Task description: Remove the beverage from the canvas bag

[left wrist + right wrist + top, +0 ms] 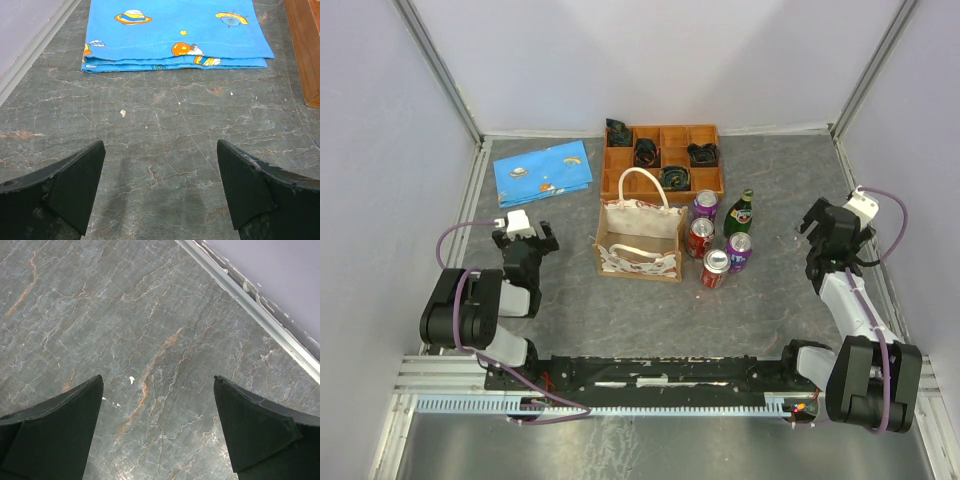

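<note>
While grippers (525, 240) (835, 232) flank bag (640, 264), contents unclear.

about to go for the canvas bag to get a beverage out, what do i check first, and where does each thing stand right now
1. The left gripper open and empty: ok, fingers apart over bare table.
2. The right gripper open and empty: ok.
3. The canvas bag upright with its mouth facing up: ok.
4. A beverage seen inside the bag: cannot tell; the top view shows only the tan lining.
5. Mouth free of straps: not ok; the front handle seems to droop across the opening.
6. Room at the bag's right side: not ok; the cans and the green bottle stand close beside it.
</note>
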Controlling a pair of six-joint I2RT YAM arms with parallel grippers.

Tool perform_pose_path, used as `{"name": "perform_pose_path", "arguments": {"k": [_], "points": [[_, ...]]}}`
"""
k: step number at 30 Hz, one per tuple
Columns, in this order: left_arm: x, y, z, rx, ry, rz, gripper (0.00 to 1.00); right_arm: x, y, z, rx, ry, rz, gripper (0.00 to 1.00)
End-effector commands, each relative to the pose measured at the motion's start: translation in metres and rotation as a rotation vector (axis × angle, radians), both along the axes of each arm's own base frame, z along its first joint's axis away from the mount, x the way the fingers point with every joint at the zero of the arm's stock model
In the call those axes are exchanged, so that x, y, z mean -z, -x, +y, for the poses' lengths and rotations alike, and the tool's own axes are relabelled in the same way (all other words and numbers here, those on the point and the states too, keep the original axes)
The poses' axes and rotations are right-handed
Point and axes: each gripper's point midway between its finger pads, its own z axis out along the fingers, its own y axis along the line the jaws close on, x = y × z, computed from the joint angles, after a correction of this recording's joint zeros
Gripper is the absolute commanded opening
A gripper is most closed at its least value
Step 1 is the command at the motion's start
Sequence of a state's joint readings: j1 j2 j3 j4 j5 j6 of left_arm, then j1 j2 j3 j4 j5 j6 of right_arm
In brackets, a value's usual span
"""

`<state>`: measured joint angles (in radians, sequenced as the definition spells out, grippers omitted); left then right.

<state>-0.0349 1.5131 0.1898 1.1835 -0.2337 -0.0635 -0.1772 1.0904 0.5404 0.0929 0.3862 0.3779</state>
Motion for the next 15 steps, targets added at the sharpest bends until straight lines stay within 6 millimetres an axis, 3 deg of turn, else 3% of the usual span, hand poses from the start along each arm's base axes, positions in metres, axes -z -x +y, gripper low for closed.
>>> {"name": "perform_pose_path", "arguments": {"k": [1, 15], "points": [[-0.0159, -0.0081, 0.0011, -0.010, -0.006, -0.056, 0.99, -0.0249, -0.0103, -0.0066, 0.013, 0.030, -0.056, 0.99], [-0.0156, -0.0081, 0.0010, -0.009, -0.006, -0.055, 0.99, -0.0222, -0.0118, -0.0072, 0.012, 0.032, -0.037, 0.99]]}}
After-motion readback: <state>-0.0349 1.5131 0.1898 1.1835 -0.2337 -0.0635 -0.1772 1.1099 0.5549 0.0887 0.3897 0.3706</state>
